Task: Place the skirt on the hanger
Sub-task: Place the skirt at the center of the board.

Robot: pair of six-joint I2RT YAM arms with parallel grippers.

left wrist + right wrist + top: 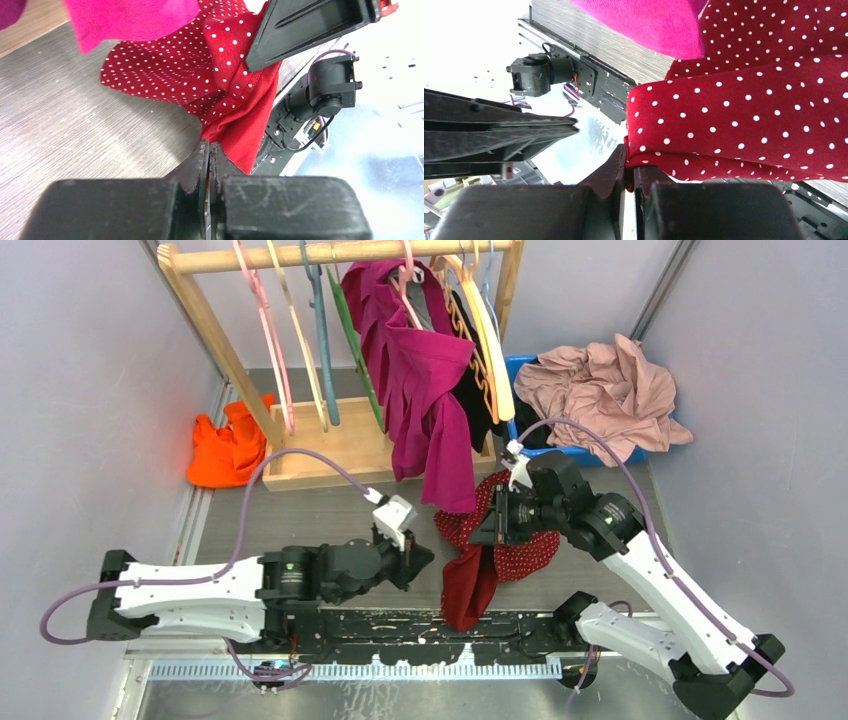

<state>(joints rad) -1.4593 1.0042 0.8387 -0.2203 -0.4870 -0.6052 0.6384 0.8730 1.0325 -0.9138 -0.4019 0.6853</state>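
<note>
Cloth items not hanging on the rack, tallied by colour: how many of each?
Dark red dotted skirt: 1
Orange garment: 1
Pale pink garment: 1
Black cloth: 1
Total: 4

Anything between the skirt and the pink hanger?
Yes: the magenta garment hangs from the rack with its lower end over the skirt, likely in the way of lifting it toward the pink hanger.

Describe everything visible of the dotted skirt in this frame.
The skirt is soft dark red fabric with small white dots, plain red inside. It hangs bunched above the table, one plain fold trailing toward the near edge. The right gripper pinches a dotted fold; the left gripper is shut near its edge, apparently empty. A hanging magenta garment overlaps its far side.
</note>
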